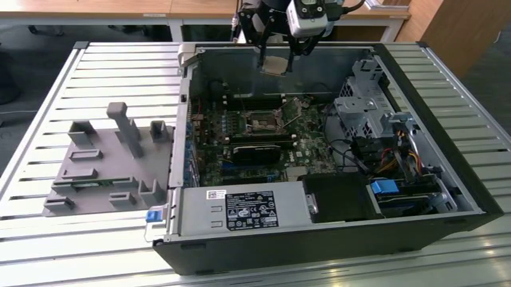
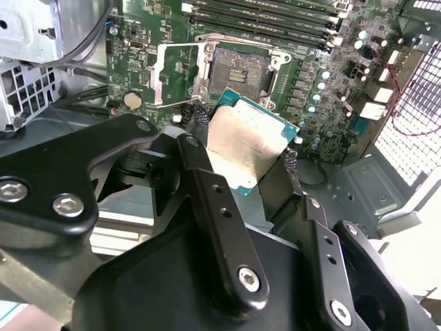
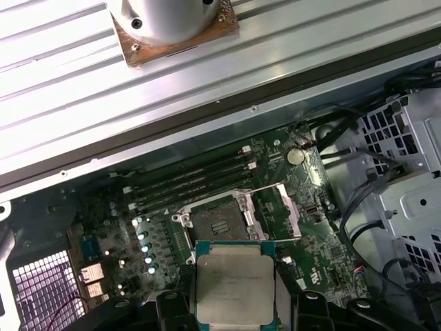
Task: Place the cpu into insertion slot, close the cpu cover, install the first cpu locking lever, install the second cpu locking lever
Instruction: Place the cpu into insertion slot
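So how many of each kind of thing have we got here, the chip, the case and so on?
cpu, held in the pincer: 1
pincer: 1
cpu cover, flipped open: 1
empty socket: 1
computer case: 1
grey plastic fixture: 1
Total: 6

A black gripper [image 1: 278, 58] grips a small flat square silver-topped cpu [image 1: 274, 67] above the open black computer case [image 1: 319, 246]. A grey plastic fixture [image 1: 104, 161] lies beside the case.

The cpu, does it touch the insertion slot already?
Apart. In the exterior view the cpu, held by the gripper, hangs clearly above the open insertion slot.
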### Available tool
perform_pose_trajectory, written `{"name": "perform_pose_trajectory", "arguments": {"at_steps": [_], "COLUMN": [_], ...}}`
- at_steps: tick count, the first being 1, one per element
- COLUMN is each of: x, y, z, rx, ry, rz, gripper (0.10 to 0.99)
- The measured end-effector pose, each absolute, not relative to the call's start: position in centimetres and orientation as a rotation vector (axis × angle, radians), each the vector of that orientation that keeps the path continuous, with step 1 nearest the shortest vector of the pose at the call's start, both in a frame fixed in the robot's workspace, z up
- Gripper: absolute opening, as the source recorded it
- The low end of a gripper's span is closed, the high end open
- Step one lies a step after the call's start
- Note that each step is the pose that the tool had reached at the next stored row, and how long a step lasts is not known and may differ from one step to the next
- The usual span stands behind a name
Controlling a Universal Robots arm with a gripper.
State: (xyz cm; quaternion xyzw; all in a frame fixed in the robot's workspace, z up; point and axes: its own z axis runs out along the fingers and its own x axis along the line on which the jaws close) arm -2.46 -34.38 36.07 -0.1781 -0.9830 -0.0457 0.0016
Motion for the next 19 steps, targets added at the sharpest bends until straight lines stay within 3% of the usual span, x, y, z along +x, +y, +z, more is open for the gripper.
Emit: {"name": "perform_pose_trajectory", "arguments": {"at_steps": [19], "x": [-2.46], "y": [-34.38], "z": [36.07], "rx": [-0.666], "ry": [-3.067], "rz": [-0.144], "gripper": [0.541]}}
